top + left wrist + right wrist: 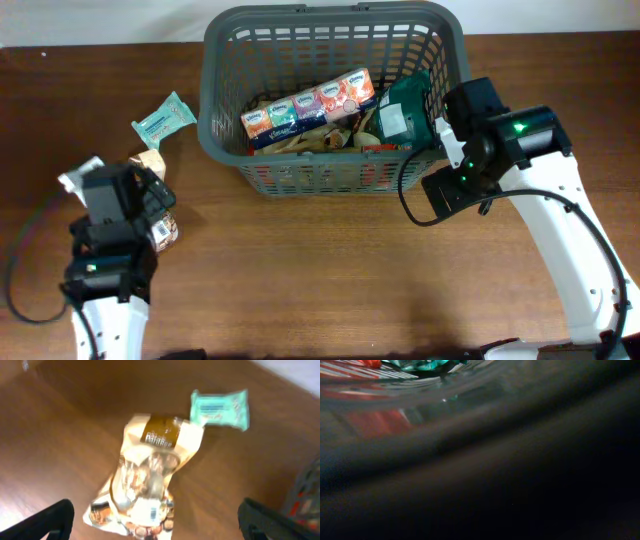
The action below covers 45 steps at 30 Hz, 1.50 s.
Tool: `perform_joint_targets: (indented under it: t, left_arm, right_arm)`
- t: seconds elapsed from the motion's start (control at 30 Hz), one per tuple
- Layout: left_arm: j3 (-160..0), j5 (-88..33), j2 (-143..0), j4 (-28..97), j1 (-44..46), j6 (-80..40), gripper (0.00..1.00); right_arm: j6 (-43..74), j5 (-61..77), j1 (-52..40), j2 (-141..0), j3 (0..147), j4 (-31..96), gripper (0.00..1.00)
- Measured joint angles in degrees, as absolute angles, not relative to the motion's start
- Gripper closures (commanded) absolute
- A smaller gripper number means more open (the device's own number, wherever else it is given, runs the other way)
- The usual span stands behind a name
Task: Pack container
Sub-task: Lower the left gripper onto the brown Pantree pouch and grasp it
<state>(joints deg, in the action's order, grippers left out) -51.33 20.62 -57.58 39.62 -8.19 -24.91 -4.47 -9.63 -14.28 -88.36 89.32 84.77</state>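
Lower left, the left fingers (52,519) hang spread over the snack bag (150,480); an off-centre close may squirt it away. The right fingers (443,132), spread too, could snag the basket (320,178).

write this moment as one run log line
left hand open over snack bag | right hand open at basket rim | teal packet outside basket | basket partly filled

Smeared dark almost edge to edge in the right wrist view, with only red and teal streaks (375,422) at upper left, too vague to name.

Overhead, right of centre: hidden beneath the wrist housing (475,120), the right gripper. Lower left: largely covered by the left arm (110,250), a snack bag (165,230).

Left wrist view: unreadable print on that bag. Cropped at the bottom corners, the fingertips (50,519) of the left gripper (155,522). Cropped at the right edge, the basket (307,490).
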Motion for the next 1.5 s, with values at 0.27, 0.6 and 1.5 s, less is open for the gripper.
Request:
perform_joint_targets:
  t: [0.27,0.6,1.5]
  left_arm:
    - [-43.7,22.2,-63.2,35.3,-8.3,-31.8,0.01]
    - [-43.6,21.1,-78.5,25.0,-11.6,-33.6,0.01]
    - [-43.5,10.4,-93.1,7.7,-16.7,-22.3,0.02]
  right_arm:
    - [-4.5,-9.6,-14.3,-88.4,89.3,84.8,0.01]
    - [-4.5,-9.6,-14.3,-88.4,89.3,84.8,0.01]
    - [-4.5,-9.6,-14.3,-88.4,89.3,84.8,0.01]
